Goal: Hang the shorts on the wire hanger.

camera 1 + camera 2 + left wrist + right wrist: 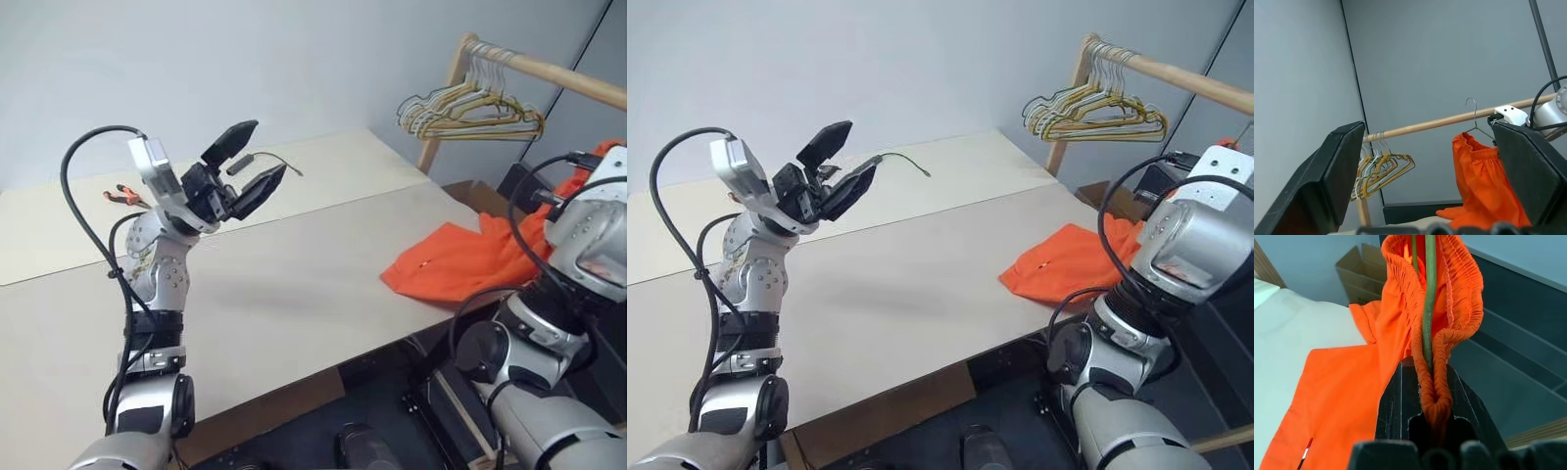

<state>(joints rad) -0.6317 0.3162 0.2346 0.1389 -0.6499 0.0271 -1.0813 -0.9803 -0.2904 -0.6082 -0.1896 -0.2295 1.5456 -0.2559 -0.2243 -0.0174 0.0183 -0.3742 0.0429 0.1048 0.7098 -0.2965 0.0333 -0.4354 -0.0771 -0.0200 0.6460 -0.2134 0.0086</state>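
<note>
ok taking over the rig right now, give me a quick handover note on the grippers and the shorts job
Left gripper: open, empty, raised above the table.
Right gripper: shut on the shorts waistband together with the wire hanger.
Done: the waistband is gathered on the hanger; in the left wrist view its hook sits up by the wooden rail.
Left: the legs trail on the table edge; I can't tell whether the hook is over the rail. Check before letting go.

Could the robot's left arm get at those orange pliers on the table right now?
Probably yes. The left gripper is open, holding nothing, raised above the table, and the pliers lie in the open close behind it with nothing between.
</note>
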